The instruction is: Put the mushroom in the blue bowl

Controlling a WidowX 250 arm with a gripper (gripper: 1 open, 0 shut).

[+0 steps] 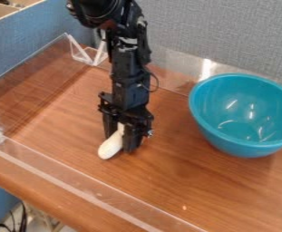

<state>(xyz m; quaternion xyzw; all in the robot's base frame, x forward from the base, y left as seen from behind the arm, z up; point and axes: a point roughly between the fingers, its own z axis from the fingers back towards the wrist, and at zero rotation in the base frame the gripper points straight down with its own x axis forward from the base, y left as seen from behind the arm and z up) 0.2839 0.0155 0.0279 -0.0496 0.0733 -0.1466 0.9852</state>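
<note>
The mushroom [109,146] lies on the wooden table, its cream-white stem pointing toward the front left; its cap end is hidden between the fingers. My gripper [123,138] points straight down over it, with its dark fingers closed on the mushroom's upper end, low at the table surface. The blue bowl [244,114] stands to the right, round, deep and glossy, with nothing in it, about a hand's width from the gripper.
A clear plastic wall [71,181] runs along the table's front edge, and more clear panels [82,47] stand at the back left. A blue-grey partition [216,32] closes off the back. Bare wood [53,104] lies left of the arm.
</note>
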